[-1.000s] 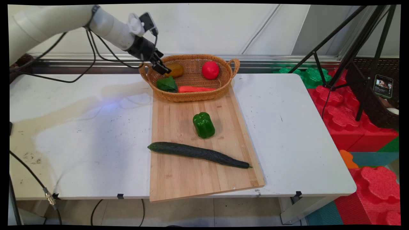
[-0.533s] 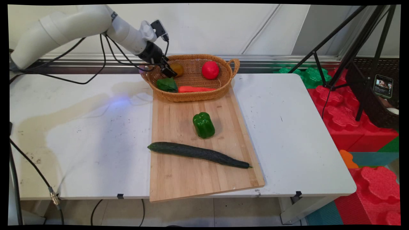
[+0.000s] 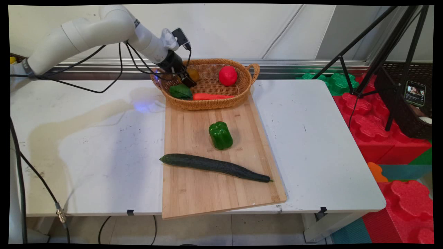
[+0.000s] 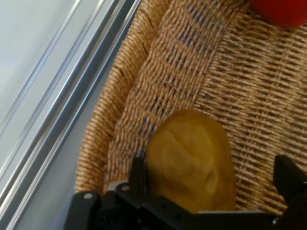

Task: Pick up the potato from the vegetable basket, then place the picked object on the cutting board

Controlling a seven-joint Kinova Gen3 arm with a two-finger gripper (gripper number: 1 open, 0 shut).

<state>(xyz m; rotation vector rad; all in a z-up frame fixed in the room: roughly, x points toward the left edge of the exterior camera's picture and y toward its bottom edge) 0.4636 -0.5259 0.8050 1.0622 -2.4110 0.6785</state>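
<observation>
White tabletop [image 3: 86, 148] carries a wicker basket [image 3: 242, 95] at its far side — inside, the tool [image 4: 213, 184] stands released, fingers [image 4: 138, 175] straddling a yellow-brown potato [image 4: 192, 160], not yet clenched.

You see a board [image 3: 207, 180] on the desk [image 3: 328, 138], with a pepper [image 3: 220, 135] and a cucumber [image 3: 213, 167] on it, well apart from a tripod [image 3: 377, 41].

The white arm [image 3: 86, 33] enters from the upper left and slopes down to the right, with black cables hanging below it. Its wrist tilts downward, so the black claw [image 3: 187, 80] points down and to the right. In the hand view the claw [image 4: 211, 182] stands open, its two fingers [image 4: 138, 175] wide apart.
</observation>
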